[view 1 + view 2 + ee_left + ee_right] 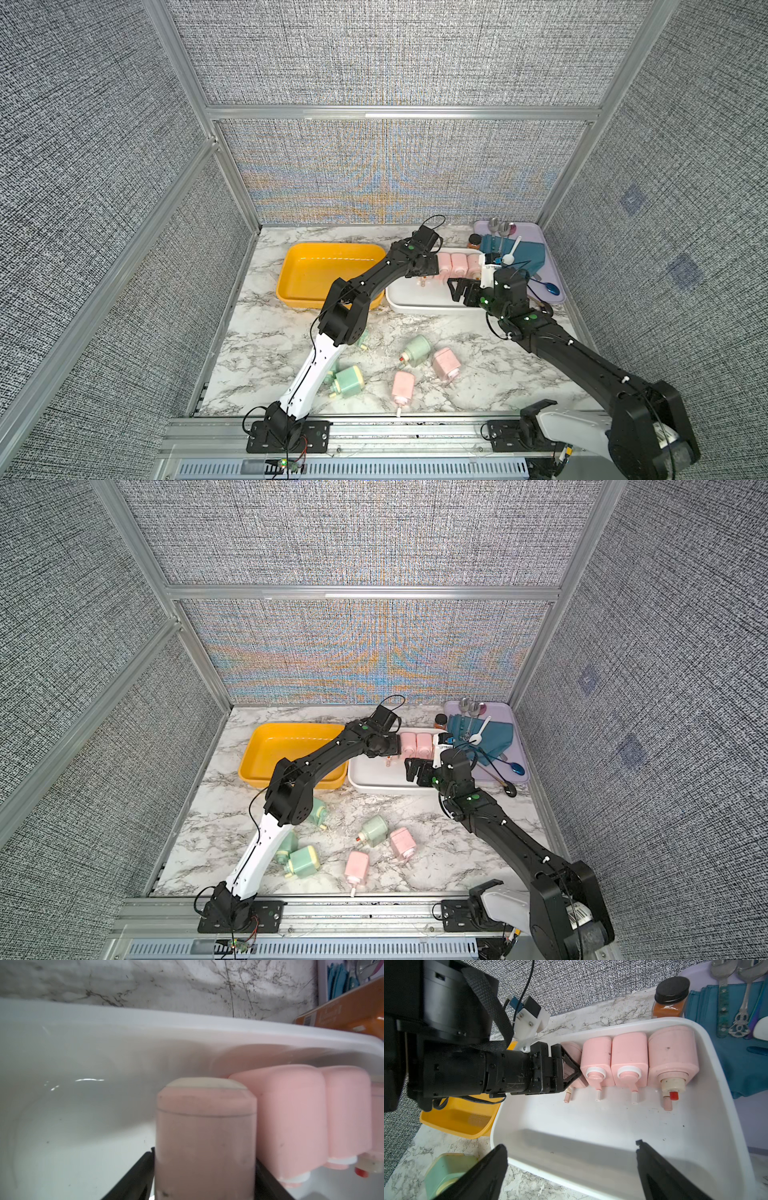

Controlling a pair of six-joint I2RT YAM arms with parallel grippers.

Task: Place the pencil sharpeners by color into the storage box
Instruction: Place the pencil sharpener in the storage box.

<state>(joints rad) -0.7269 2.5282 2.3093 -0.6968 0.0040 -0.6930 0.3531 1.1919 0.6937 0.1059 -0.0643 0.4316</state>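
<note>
The white storage box [415,309] holds a row of pink pencil sharpeners [629,1057] along its far wall. My left gripper [205,1154] is inside the box, its fingers pressed against both sides of the pink sharpener [205,1126] at the end of that row, next to its neighbour [291,1118]. My right gripper [571,1145] hovers open and empty over the box's near rim [550,1172]. On the marble in front lie two pink sharpeners [445,363] [402,386] and several green ones [415,351] [349,381], some partly hidden under the left arm.
An empty yellow bin [328,274] stands left of the white box. A black-lidded spice jar [670,997] stands behind the box's far right corner. A lilac tray [536,226] at the back right carries a teal cloth and spoons. Walls enclose the table.
</note>
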